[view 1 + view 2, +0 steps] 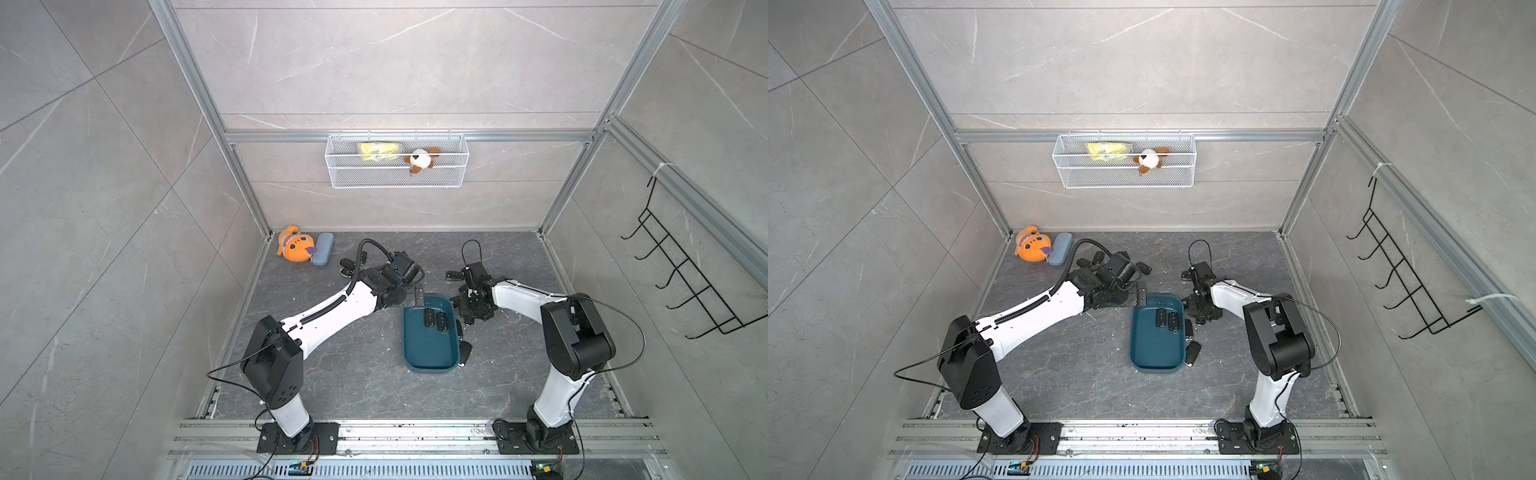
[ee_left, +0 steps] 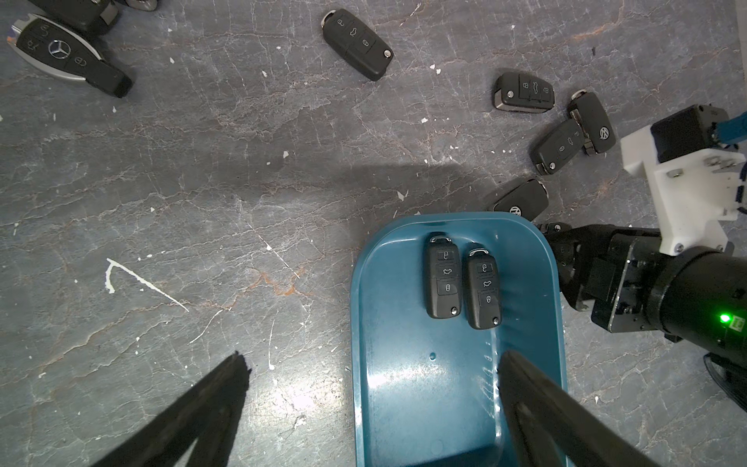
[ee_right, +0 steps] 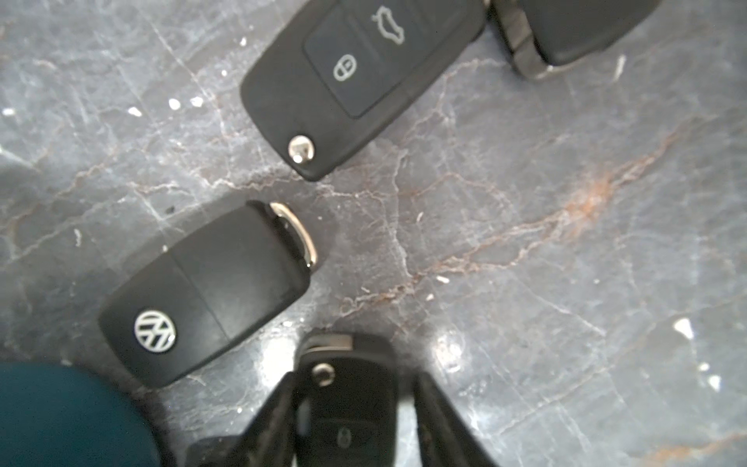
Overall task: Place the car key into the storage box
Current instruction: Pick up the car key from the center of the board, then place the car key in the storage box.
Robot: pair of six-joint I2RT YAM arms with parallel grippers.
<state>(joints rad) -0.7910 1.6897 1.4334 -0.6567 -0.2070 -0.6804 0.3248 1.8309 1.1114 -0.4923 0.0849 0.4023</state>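
The key (image 3: 347, 404) lies flat on the floor (image 1: 332, 374), button side up. It is black, with a silver stud and a metal end. The right gripper (image 3: 355, 376) straddles it with its jaws drawn in. One jaw touches the key's side, but a sliver of floor shows at the other, so whether the key is clamped cannot be told.

The teal box (image 1: 428, 349) sits just right of centre in both top views, and the key is on the floor by its far right corner. Two keys (image 2: 443, 277) lie side by side inside it. Loose keys (image 2: 562, 147) are scattered on the floor around it.

The floor is dark grey veined stone, flecked white. The walls (image 1: 415, 62) are pale grey tile, edged by an aluminium frame (image 1: 411, 136).

The right arm rises from the lower right of the frame, elbow high, with the forearm reaching left and the wrist tipped down. The left arm slants up from the lower left. The left gripper (image 2: 374, 362) is spread wide and empty over the box's far end.

A wire basket (image 1: 397, 176) hangs upper centre and black hooks (image 1: 681, 274) hang at the right. An orange plush (image 1: 296, 245) and a blue case (image 1: 323, 248) lie left of centre.
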